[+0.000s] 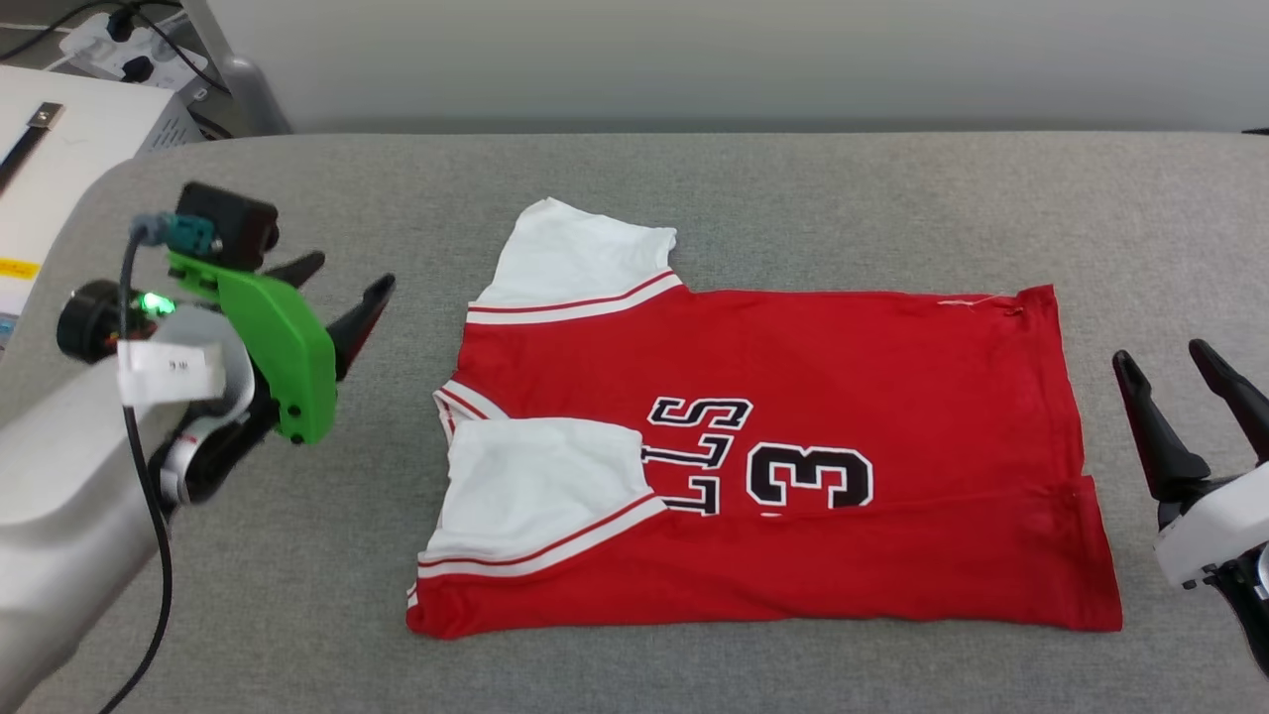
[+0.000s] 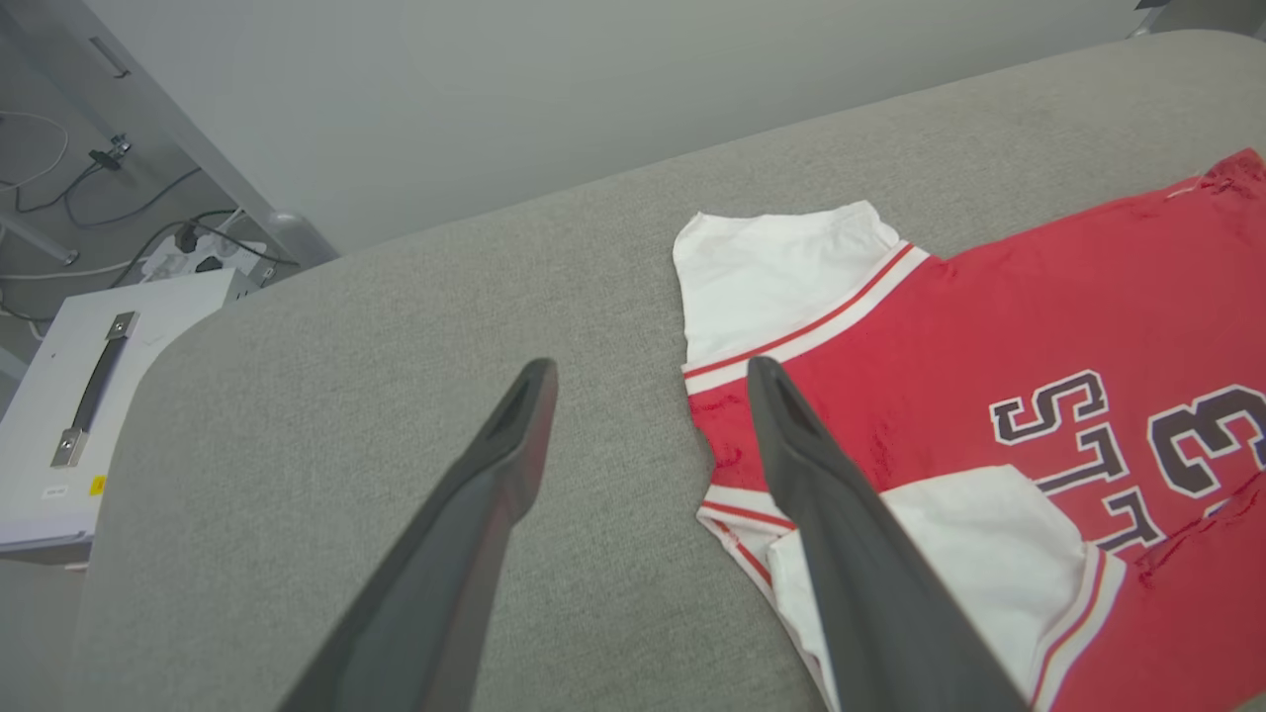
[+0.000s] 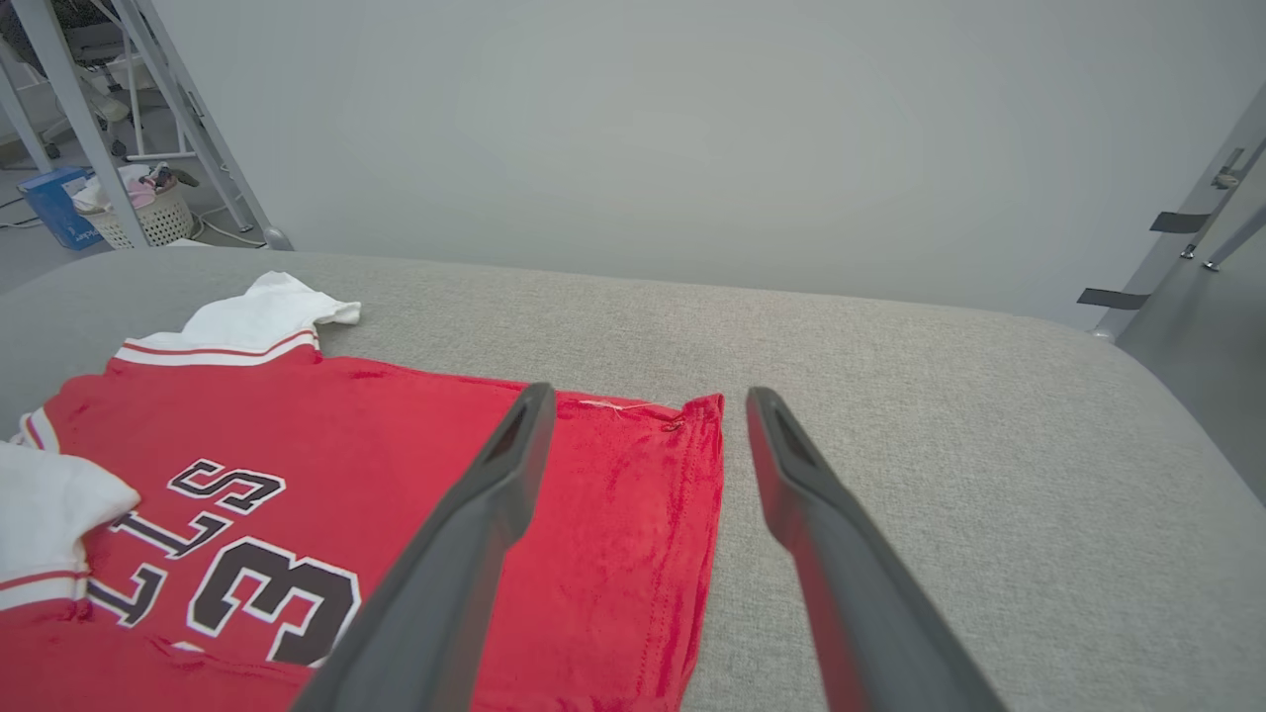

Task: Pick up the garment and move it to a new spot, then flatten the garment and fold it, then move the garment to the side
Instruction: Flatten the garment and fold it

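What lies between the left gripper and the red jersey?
Nothing: in the head view, bare grey fabric surface separates the left gripper from the red jersey.

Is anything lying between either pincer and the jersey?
Nothing visible. The open left pincer sits off the collar end of the jersey, the open right pincer off its hem, with just grey padding between.

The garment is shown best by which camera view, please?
The head view: the whole garment lies in frame. The left wrist view shows the sleeve end, the right wrist view the hem end.
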{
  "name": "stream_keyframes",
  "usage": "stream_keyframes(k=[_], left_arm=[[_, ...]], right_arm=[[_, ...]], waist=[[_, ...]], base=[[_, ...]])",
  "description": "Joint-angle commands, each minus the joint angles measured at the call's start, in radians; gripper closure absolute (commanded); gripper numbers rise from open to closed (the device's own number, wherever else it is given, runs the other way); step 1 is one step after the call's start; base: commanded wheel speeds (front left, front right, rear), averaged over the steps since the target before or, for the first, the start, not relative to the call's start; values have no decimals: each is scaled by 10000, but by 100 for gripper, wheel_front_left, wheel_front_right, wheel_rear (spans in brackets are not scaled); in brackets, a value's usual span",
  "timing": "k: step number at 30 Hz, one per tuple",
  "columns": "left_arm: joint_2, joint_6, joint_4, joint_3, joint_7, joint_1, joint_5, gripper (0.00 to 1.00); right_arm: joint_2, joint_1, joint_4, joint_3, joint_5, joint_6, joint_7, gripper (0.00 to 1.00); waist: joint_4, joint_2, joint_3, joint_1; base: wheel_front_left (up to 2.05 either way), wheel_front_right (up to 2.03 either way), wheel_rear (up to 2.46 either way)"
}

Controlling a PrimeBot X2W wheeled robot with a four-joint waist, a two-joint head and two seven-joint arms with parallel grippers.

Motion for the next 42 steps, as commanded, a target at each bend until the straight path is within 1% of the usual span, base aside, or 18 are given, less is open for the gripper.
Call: stream_keyframes(k=[1, 6, 11, 15, 17, 19, 23, 26, 29, 39, 40, 41, 42], left_arm=[[-103, -10, 77, 113, 47, -428, 125, 0], [-520, -316, 642, 393, 527, -1802, 136, 0], [-1004, -574, 1530, 582, 1261, -3227, 68, 0], [-1317, -765, 2401, 570, 2376, -4265, -146, 0], [-1462, -861, 2840, 468, 3275, -4752, -327, 0], [-1577, -914, 3151, 439, 3876, -5199, -438, 0], [-1751, -1022, 3701, 126, 4986, -5850, -386, 0], [-1881, -1092, 4036, -105, 5677, -6027, -432, 0], [-1908, -1163, 4236, -343, 6053, -6091, -377, 0], [-1730, -1268, 4697, -1005, 6451, -5657, -262, 0], [-1726, -1271, 4704, -1038, 6443, -5636, -261, 60], [-1737, -1274, 4716, -1053, 6437, -5606, -300, 100], [-1749, -1276, 4721, -1064, 6418, -5594, -321, 100]], right_arm=[[140, -203, -218, -26, -177, -6, -104, 0], [674, -413, -1106, -11, -652, -6, -60, 0], [1012, -716, -1833, 131, -928, -6, -4, 0], [1120, -1057, -2131, 423, -1102, -6, -41, 0], [1167, -1261, -2190, 562, -1153, -6, -91, 0], [1178, -1431, -2195, 633, -1217, -6, -116, 0], [1181, -1726, -2137, 738, -1272, -6, -208, 0], [1175, -1886, -2066, 833, -1280, -6, -297, 0], [1170, -2034, -1963, 848, -1253, -6, -405, 0], [1229, -2209, -1595, 946, -1187, -6, -710, 0], [1226, -2215, -1578, 929, -1178, -6, -724, 0], [1220, -2227, -1562, 891, -1169, -6, -745, 0], [1214, -2242, -1556, 859, -1168, -6, -759, 0]], waist=[[-290, 0, 349, 0], [-726, 0, 1110, 0], [-1106, 0, 2060, 0], [-1423, 0, 2808, 0], [-1577, 0, 3144, 0], [-1697, 0, 3452, 0], [-1887, 0, 3970, 0], [-2004, 0, 4203, 0], [-2131, 0, 4414, 0], [-2315, 0, 4615, 0], [-2307, 0, 4614, 0], [-2287, 0, 4604, 0], [-2267, 0, 4591, 0]], base=[[0, 0, 0], [0, 0, 0], [0, 0, 0], [0, 0, 0], [0, 0, 0], [0, 0, 0], [0, 0, 0], [0, 0, 0], [0, 0, 0], [0, 0, 0], [0, 0, 0], [0, 0, 0], [0, 0, 0]])
